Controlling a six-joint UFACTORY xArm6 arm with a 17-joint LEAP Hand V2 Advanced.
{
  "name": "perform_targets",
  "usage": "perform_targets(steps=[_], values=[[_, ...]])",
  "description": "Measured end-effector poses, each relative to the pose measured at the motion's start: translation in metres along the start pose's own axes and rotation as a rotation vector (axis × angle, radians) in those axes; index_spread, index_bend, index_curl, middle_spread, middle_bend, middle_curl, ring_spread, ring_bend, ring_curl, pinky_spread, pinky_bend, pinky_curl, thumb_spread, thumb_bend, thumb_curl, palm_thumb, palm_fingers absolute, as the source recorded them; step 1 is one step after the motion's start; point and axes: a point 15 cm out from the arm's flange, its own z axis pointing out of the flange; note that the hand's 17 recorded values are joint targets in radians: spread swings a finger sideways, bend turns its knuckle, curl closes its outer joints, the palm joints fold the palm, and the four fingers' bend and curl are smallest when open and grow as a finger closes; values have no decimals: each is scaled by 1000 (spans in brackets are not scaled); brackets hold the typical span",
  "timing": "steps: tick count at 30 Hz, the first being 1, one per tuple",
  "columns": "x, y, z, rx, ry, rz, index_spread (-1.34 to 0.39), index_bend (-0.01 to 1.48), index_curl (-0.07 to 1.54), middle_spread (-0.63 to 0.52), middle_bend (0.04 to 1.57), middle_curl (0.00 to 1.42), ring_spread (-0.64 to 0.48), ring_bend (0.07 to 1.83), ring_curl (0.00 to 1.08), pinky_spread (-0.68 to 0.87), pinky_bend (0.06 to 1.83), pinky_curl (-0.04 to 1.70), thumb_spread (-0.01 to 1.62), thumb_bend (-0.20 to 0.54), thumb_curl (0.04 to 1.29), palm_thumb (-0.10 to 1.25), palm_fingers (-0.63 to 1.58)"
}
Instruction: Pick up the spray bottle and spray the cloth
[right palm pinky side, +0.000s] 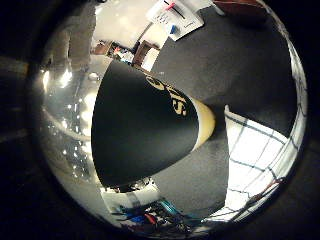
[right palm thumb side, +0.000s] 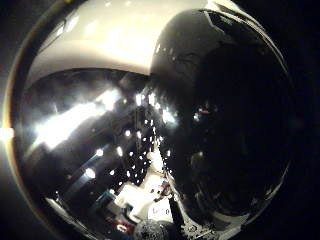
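Black spray bottle (right palm pinky side: 145, 125) filling little finger side view, sitting close against palm, long axis pointing away toward checked cloth (right palm pinky side: 260, 155) lying on dark table (right palm pinky side: 235, 65). Hand state: cannot tell, fingers not showing.

place: indoor lab or workshop room
worktop: dark grey mat surface (right palm pinky side: 240, 60)
paper: printed white sheet (right palm pinky side: 176, 16) lying at the worktop's far edge
furniture: wooden chair (right palm pinky side: 144, 52) beyond the worktop
clutter: coloured gear (right palm pinky side: 150, 216) at the worktop's side
ceiling: many small bright lights (right palm thumb side: 142, 130)
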Motion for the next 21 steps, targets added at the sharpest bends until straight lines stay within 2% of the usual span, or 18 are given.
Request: perform_targets(steps=[3, 8, 11, 12, 16, 21], values=[[5, 2, 1, -5, 1, 6, -432, 687, 1105, -277, 1017, 1064, -261, 1292, 836, -324, 1126, 1036, 1002, -24, 588, 822, 877], [13, 12, 1, -46, 33, 9, -445, 507, 1083, -267, 949, 1024, -245, 1278, 781, -397, 1058, 945, 956, -34, 587, 778, 773], [15, 18, -5, -83, 56, 16, -439, 370, 1040, -251, 917, 982, -232, 1240, 730, -456, 955, 883, 1011, -25, 552, 741, 690], [13, 18, -7, -93, 59, 12, -430, 314, 1013, -242, 893, 963, -224, 1216, 716, -457, 911, 870, 1044, -25, 533, 731, 599], [16, 32, -13, -166, 78, 30, -410, 266, 915, -207, 799, 886, -194, 1076, 657, -311, 691, 845, 1094, -28, 457, 679, 299], [27, 40, -20, -198, 121, 40, -360, 244, 747, -123, 581, 727, -94, 811, 531, 86, 586, 768, 1095, -27, 390, 645, 137]])
